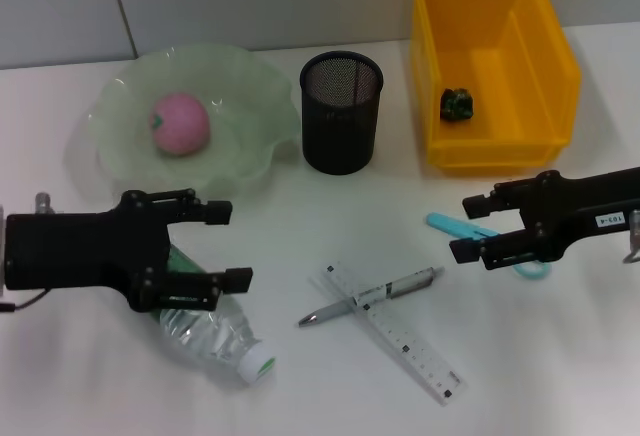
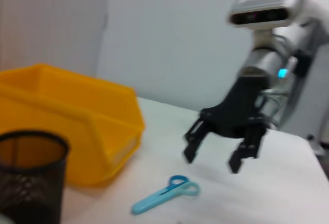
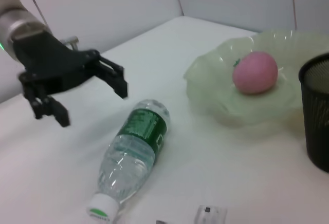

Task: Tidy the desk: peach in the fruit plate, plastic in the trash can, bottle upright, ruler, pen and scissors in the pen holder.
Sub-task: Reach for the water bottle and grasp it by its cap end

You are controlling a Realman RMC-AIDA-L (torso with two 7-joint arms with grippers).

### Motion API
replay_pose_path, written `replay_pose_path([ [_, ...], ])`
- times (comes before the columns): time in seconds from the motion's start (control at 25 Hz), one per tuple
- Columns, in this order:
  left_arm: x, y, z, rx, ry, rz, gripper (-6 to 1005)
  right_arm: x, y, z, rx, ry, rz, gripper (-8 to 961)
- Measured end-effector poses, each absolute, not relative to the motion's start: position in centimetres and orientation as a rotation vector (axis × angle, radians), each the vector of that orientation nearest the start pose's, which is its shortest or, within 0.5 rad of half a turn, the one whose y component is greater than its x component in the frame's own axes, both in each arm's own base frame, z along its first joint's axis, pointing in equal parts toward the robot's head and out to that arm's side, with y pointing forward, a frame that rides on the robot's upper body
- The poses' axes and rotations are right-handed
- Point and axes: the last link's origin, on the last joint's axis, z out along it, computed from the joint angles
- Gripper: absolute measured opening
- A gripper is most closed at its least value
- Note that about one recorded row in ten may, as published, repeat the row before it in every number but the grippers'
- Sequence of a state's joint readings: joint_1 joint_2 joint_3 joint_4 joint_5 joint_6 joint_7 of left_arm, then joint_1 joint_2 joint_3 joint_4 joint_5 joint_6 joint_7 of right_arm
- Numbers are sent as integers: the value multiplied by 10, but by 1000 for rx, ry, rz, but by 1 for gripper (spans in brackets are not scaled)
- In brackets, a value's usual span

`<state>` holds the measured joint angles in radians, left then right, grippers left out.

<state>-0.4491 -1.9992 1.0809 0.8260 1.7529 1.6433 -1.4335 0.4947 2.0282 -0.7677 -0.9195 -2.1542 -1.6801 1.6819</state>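
Note:
The pink peach (image 1: 180, 123) lies in the pale green fruit plate (image 1: 250, 86). A crumpled dark green plastic (image 1: 458, 104) sits inside the yellow bin (image 1: 548, 61), the trash can. The clear bottle (image 1: 215, 331) lies on its side, white cap toward the front. My left gripper (image 1: 231, 246) is open, just above the bottle's base end. The silver pen (image 1: 370, 296) lies across the clear ruler (image 1: 400, 334). My right gripper (image 1: 465, 227) is open over the blue scissors (image 1: 447, 223). The black mesh pen holder (image 1: 341, 111) stands empty at centre back.
In the left wrist view the right gripper (image 2: 212, 162) hovers above the scissors (image 2: 162, 196), with the bin (image 2: 77, 131) and pen holder (image 2: 31, 178) beside them. In the right wrist view the left gripper (image 3: 92, 106) hangs near the bottle (image 3: 133, 157).

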Motion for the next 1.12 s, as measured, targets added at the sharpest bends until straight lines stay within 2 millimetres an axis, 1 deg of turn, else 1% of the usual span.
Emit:
replay_pose_path([
  [0.04,-234,313,12,-2955,-377,-681,724,266,327,43,-2829,784,368,756],
  [0.08,-222,317,16,-3002,-263,-622,723,265,328,43,-2829,801,360,755],
  [0.2,-205,325,18,-3048,-148,-520,722,263,332,44,-2829,856,336,752],
  [0.24,-196,328,18,-3084,-71,-447,721,261,334,45,-2827,876,330,752],
  [0.32,-187,331,17,-3113,10,-378,720,258,336,46,-2829,904,322,752],
  [0.4,-174,335,13,-3145,176,-220,719,255,339,48,-2830,932,312,752],
  [0.44,-172,335,11,-3150,217,-174,719,254,340,48,-2830,944,308,752],
  [0.56,-158,335,2,-3171,430,22,717,252,343,51,-2820,990,291,753],
  [0.64,-154,333,-3,-3189,517,91,716,253,346,54,-2809,1018,285,753],
  [0.68,-151,331,-7,-3198,588,149,715,253,347,55,-2804,1030,281,753],
  [0.8,-149,329,-13,-3194,706,283,714,254,350,58,-2792,1070,277,753],
  [1.08,-147,328,-24,-3133,903,584,710,258,352,64,-2758,1118,278,752],
  [1.12,-147,328,-24,-3133,903,584,709,258,352,64,-2758,1118,278,753],
])
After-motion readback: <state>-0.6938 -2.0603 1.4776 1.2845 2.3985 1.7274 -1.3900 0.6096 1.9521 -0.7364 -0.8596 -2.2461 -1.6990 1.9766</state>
